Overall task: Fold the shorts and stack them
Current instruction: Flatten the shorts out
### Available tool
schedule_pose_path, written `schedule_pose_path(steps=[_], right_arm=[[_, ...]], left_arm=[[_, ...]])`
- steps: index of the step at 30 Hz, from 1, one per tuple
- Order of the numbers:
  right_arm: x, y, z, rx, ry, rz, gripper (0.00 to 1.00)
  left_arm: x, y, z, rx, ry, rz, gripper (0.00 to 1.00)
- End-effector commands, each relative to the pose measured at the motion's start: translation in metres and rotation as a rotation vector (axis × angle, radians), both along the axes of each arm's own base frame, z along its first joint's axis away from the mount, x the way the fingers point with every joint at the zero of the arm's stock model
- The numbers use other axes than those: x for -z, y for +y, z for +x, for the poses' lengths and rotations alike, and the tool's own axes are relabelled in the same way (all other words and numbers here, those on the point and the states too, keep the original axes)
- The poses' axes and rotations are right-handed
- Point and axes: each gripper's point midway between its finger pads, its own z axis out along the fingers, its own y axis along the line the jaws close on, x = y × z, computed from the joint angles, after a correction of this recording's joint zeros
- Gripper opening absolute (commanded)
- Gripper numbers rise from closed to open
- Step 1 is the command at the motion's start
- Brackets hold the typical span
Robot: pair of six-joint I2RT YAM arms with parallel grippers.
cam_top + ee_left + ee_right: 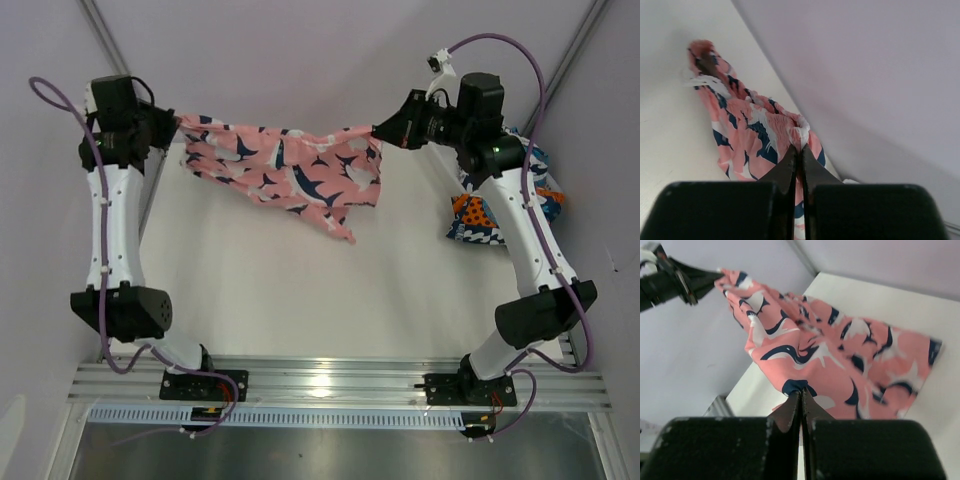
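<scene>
The pink shorts (pixel 285 172) with navy-and-white shapes hang stretched in the air between both grippers over the far part of the table. My left gripper (pixel 177 121) is shut on their left corner, and the pinched edge shows at its tips (pixel 800 146). On the other side my right gripper (pixel 378 130) is shut on the right corner, with pink cloth (pixel 840 365) spreading away from its tips (pixel 801 391). The lower edge of the shorts droops toward the table. The second shorts (pixel 478 218), patterned in blue, teal, orange and white, lie bunched at the far right, partly hidden behind the right arm.
The white table (pixel 300 290) is walled by pale panels on the left, back and right. An aluminium rail (pixel 330 385) carrying both arm bases runs along the near edge. The left gripper is close to the back wall (pixel 880 75).
</scene>
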Motion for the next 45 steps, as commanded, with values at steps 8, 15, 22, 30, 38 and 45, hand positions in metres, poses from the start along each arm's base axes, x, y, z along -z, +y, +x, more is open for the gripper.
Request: schedule_pose_path(steps=[8,15,22,30,38,45], right_arm=[[-0.08,0.037,-0.161,-0.394,-0.249,0.081,0.0],[-0.091,0.033,-0.186,-0.413,-0.271,0.097,0.0],[-0.09,0.014,-0.116,-0.329,-0.208,0.148,0.0],[-0.119,0.001,-0.009,-0.286,-0.236,0.278,0.0],[-0.183,-0.041,0.05,-0.249,-0.477,0.445,0.0],[-0.184,-0.059,0.024,-0.267,-0.584,0.408,0.0]], left_arm=[[-0.128,-0.008,-0.122,-0.002,-0.387,0.049,0.0],[-0.146,-0.003,-0.148,-0.052,-0.481,0.074,0.0],[-0.138,-0.002,-0.09,-0.026,-0.44,0.017,0.0],[-0.158,-0.007,-0.011,0.035,-0.51,-0.097,0.0],[-0.207,-0.022,0.049,0.129,-0.75,-0.225,0.0],[-0.234,-0.037,0.021,0.178,-0.89,-0.162,0.0]])
